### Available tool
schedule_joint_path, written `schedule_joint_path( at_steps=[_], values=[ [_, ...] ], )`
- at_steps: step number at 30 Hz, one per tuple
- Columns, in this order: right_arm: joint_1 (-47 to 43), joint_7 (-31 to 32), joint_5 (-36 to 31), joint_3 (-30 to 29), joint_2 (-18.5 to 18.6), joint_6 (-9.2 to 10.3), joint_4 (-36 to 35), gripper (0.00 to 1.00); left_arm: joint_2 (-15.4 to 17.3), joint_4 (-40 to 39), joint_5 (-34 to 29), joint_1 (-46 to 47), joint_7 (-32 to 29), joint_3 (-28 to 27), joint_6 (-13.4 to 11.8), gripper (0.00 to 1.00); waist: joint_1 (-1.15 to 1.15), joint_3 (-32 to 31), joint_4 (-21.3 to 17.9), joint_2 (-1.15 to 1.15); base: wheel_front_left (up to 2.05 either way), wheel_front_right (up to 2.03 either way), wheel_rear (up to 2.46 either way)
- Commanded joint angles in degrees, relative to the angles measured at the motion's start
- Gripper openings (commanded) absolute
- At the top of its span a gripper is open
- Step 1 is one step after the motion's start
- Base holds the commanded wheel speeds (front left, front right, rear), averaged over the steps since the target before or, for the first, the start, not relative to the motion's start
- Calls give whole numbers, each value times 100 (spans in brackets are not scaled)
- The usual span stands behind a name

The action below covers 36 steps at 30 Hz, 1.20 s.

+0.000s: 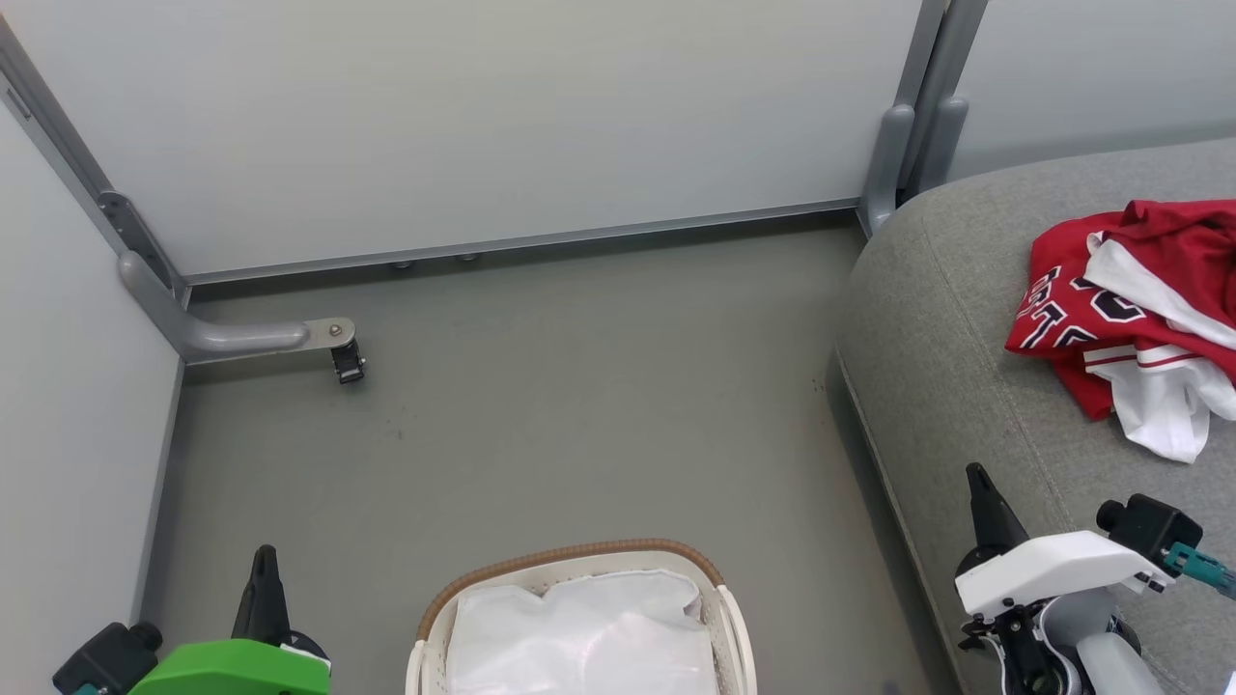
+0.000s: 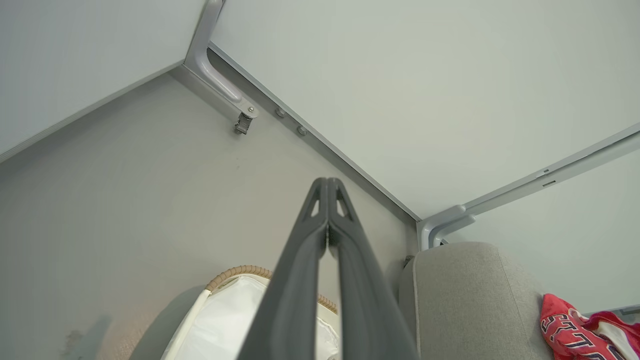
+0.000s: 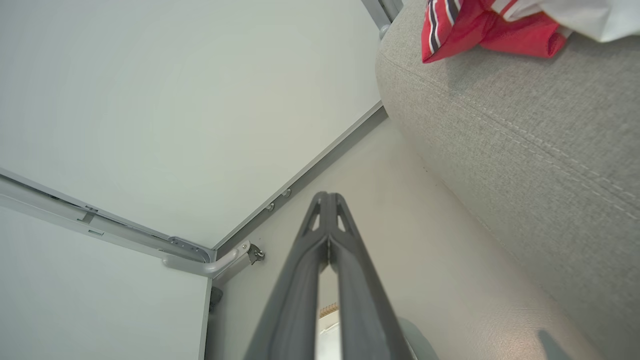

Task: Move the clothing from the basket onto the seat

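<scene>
Red white-lined jerseys (image 1: 1081, 319) lie bunched on the grey woven couch seat (image 1: 946, 386), clear of its front edge. The oval white brown-rimmed plastic basket (image 1: 570, 557) shows white fabric liner (image 1: 579, 627). Left gripper (image 2: 327, 187) and right gripper (image 3: 327, 200) are closed, empty. Risk: another reach would snag the liner.

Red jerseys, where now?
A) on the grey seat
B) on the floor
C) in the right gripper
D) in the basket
A: the red jerseys lie heaped on the grey seat, while the basket shows its white liner and the right gripper is shut on nothing.
</scene>
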<state>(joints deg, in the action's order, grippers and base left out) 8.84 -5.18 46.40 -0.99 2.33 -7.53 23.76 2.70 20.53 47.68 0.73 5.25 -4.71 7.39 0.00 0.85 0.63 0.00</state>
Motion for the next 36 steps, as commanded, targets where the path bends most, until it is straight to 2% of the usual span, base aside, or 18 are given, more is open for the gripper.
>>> schedule_joint_path(
  at_steps=[1,36],
  values=[
    [26,45,201,-38,34,2,-120,0,32,-102,206,196,-39,-26,6,0,0,-1,-1,0,0,0,0],
    [-127,624,2429,-308,52,4,-567,0,32,-389,2368,409,-624,-115,11,0,0,-29,-27,0,0,0,0]
  ],
)
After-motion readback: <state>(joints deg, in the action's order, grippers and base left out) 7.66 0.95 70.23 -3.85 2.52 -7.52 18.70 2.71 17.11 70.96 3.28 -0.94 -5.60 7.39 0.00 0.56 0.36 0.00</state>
